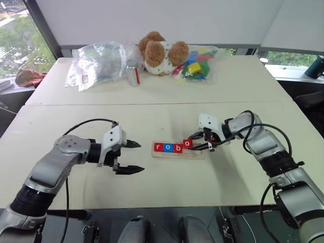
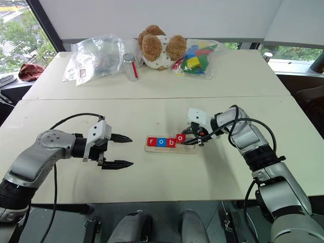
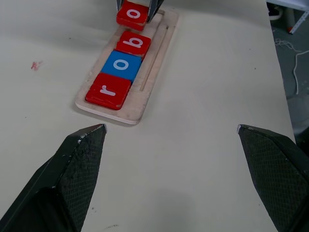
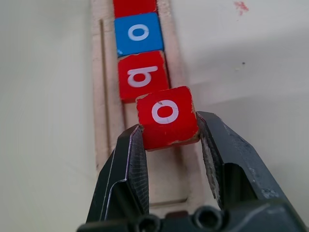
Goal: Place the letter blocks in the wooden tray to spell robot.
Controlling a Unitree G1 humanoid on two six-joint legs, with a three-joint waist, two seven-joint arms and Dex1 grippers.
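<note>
The wooden tray (image 1: 195, 155) lies at the middle of the near table. In its groove sit a red "r" block (image 3: 108, 90), a blue "o" block (image 3: 122, 66) and a red "b" block (image 3: 133, 43), side by side. My right gripper (image 4: 170, 123) is shut on a red "o" block (image 4: 167, 117), held tilted just above the tray's groove, right beside the "b". My left gripper (image 1: 141, 157) hangs open to the left of the tray, a short way off, with nothing between its fingers.
At the back of the far table are a teddy bear (image 1: 162, 50), a plastic bag of coloured blocks (image 1: 197, 63), a clear bag (image 1: 98, 63) and a metal can (image 1: 133, 72). A reddish cloth (image 1: 28, 77) lies off the table's left end.
</note>
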